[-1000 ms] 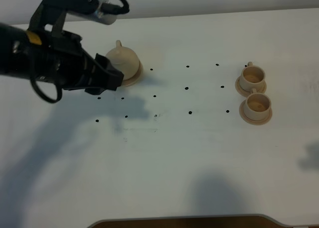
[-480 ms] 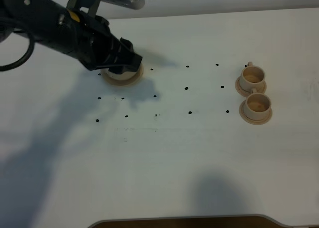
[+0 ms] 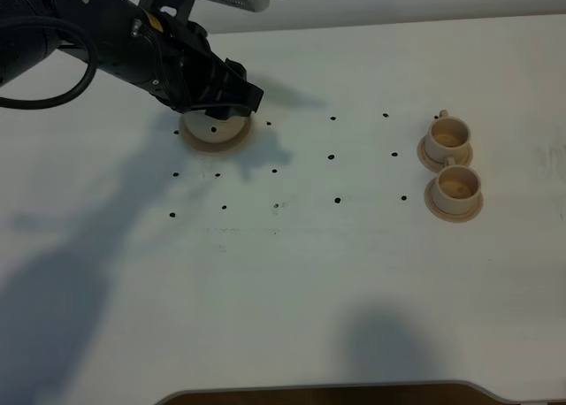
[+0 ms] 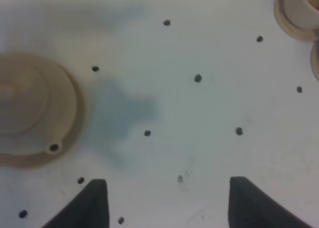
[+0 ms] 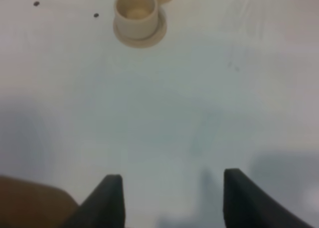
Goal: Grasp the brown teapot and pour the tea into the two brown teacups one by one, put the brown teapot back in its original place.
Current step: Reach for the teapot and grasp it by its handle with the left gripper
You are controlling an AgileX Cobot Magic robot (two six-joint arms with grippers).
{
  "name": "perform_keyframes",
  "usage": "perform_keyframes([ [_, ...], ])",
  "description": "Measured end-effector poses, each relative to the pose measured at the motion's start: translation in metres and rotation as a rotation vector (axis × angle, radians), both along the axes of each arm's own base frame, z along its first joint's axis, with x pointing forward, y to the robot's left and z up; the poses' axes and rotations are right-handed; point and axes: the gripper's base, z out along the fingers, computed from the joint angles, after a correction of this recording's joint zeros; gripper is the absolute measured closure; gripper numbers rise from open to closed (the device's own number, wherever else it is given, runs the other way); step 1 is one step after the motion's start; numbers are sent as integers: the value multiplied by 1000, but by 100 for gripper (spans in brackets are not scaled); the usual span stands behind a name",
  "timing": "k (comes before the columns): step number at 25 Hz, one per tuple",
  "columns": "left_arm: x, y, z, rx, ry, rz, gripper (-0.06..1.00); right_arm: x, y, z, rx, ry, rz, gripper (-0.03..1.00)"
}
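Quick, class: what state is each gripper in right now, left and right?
Left gripper: open, empty; the brown teapot is not between its fingers.
Right gripper: open, holding nothing.

On the bench [image 3: 292, 272], the teapot [image 4: 30, 108] sits on its saucer [image 3: 199, 143] at left; far right, the rear teacup [image 3: 448, 138] stands just behind the front teacup [image 3: 456, 187].

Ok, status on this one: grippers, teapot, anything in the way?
Left gripper open at the brown teapot, nothing held. Right gripper open, empty. Teapot on its saucer, two teacups show no tea. Only black dots between them.
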Motion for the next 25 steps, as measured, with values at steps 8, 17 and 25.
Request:
perform_keyframes([
  [8, 3, 0, 1, -5, -35, 6, 40, -23, -4, 2, 19, -153, -11, 53],
  [17, 11, 0, 9, 2, -63, 53, 40, -31, -5, 1, 32, -203, -15, 53],
  [25, 37, -8, 17, 36, -72, 74, 41, -31, -5, 1, 33, -203, -16, 53],
])
